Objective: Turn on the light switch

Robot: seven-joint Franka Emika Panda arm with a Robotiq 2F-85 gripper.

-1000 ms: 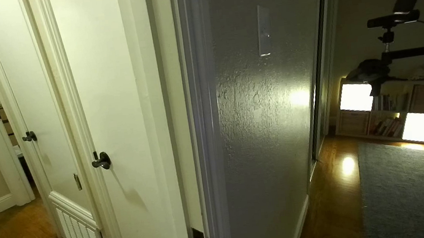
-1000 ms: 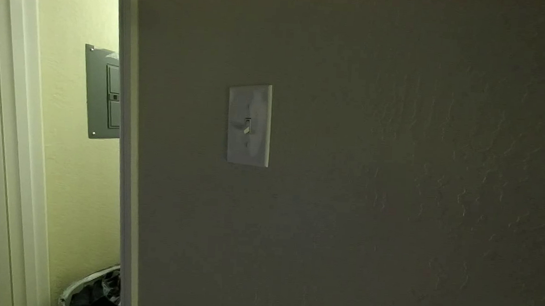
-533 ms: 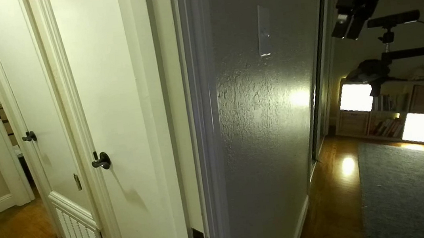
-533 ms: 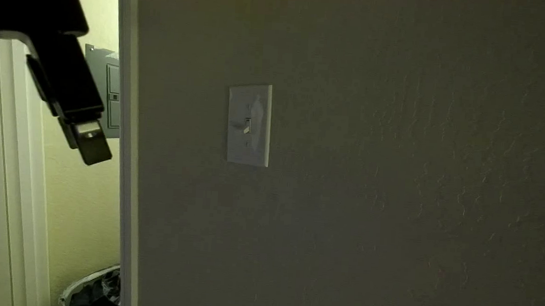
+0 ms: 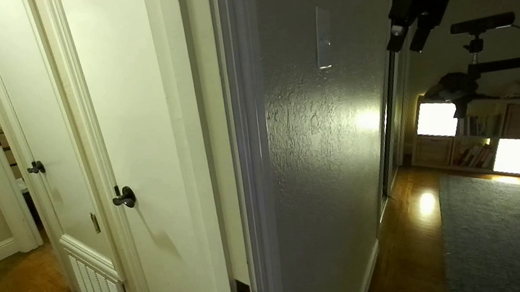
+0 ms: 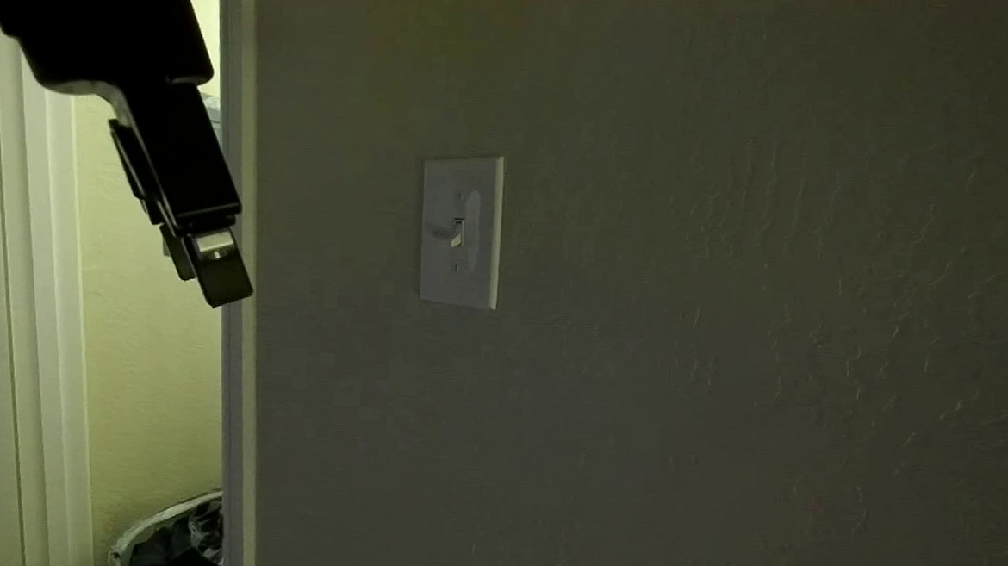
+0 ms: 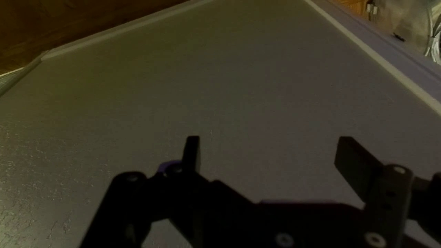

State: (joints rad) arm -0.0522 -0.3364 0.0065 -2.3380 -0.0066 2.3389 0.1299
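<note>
The light switch (image 6: 461, 231) is a pale upright plate on the grey wall (image 6: 724, 372), visible in both exterior views. The small lever (image 6: 456, 236) at its middle tilts downward.

The fingers (image 7: 358, 165) are wide: the wrist view shows a broad gap between them, with wall filling it. In an exterior view the fingers (image 6: 226, 280) slant down on the left of the light switch, well apart from it, their tips about level with its lower edge and overlapping the door trim (image 6: 243, 407) that runs to its left. In an exterior view the fingers (image 5: 395, 41) show to the right of the light switch, angled downward, their tips near the height of its lower part.

In an exterior view a bin (image 6: 155, 518), dark inside, sits low on the left of the light switch, partly hidden by the door trim. In an exterior view a white door (image 5: 133, 106) with a dark handle (image 5: 125, 197) stands to the left of the light switch, with a slatted vent (image 5: 97, 289) low on that same side. Right of the light switch and roughly level with it is a mounted camera (image 5: 482, 24); lower on that side stands a shelf unit (image 5: 477, 138), and lower again a grey rug (image 5: 504, 230).
</note>
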